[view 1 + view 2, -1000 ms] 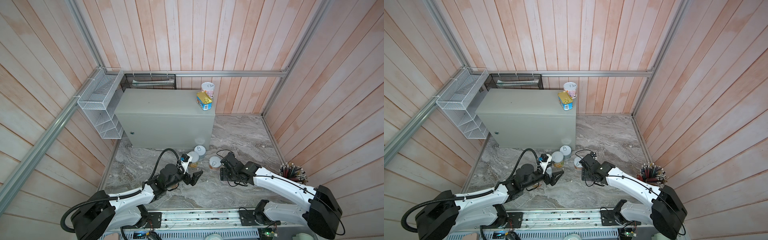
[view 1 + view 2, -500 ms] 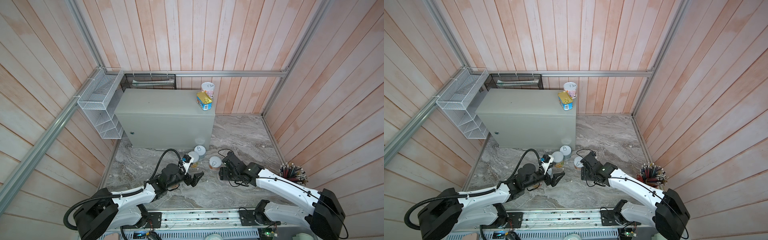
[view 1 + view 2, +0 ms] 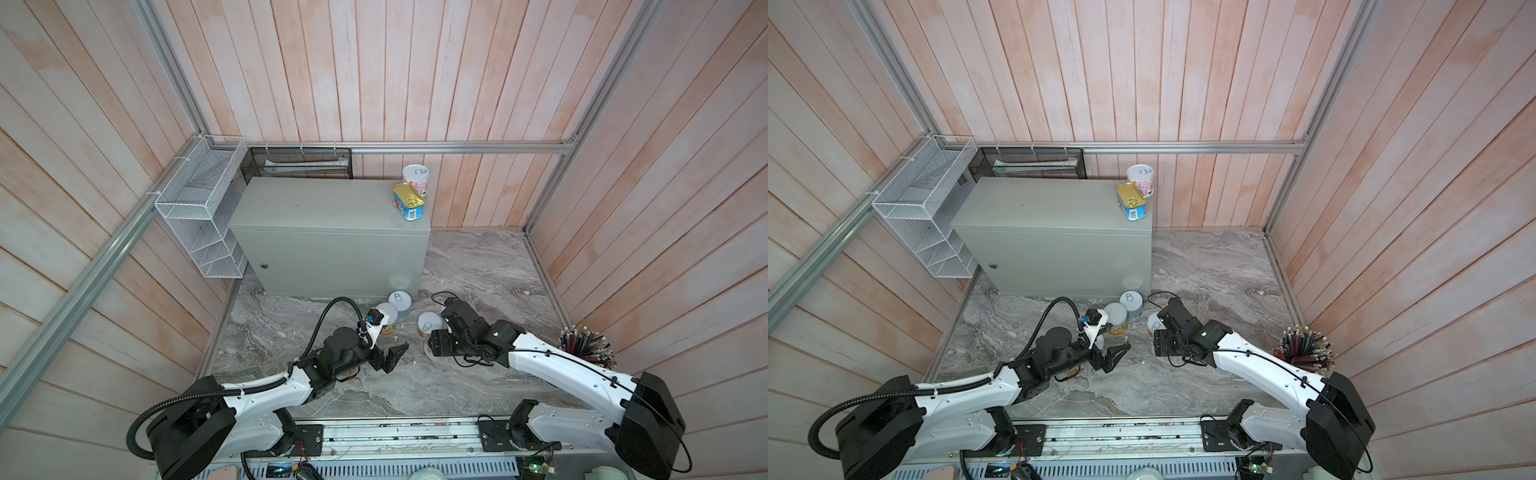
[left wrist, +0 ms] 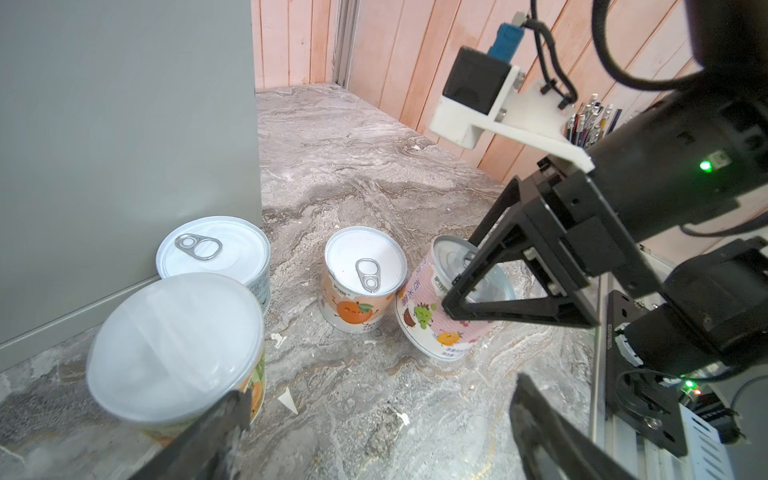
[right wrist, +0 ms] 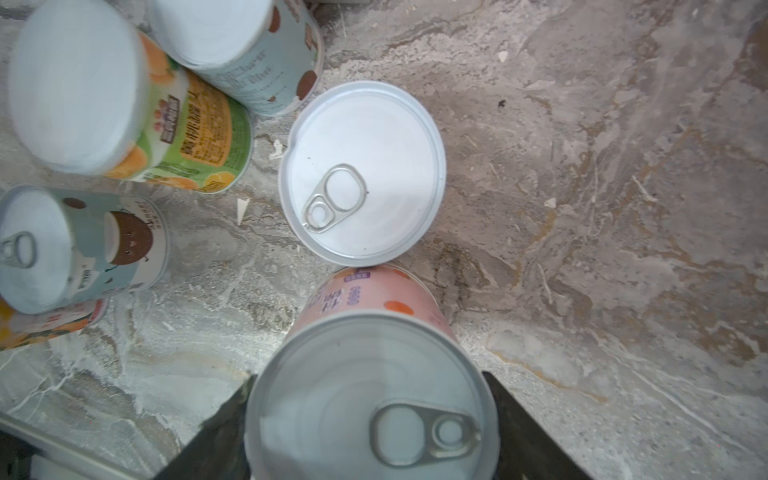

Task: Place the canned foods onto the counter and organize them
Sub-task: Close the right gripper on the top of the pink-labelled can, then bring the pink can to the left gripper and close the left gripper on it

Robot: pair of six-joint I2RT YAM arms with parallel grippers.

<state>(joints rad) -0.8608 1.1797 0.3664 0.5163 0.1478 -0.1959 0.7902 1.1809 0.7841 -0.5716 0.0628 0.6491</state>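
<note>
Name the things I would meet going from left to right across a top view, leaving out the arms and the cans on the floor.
white wire basket → counter → gold-topped blue tin, standing on the counter's right end → cup of pencils

top pair: mounted high over the arm bases, tilted down toward the back wall point(image 3: 374, 83); far off; both top views take in the whole cell, grey box point(image 3: 328, 208) included.
left wrist: low, close, looks across the marble floor point(image 4: 374, 166) at the right arm point(image 4: 623, 199).
right wrist: straight down, very close over the pink can point(image 5: 374, 395).
overlap: both wrist views catch the pink can and the orange can point(image 4: 359, 291) beside it.
</note>
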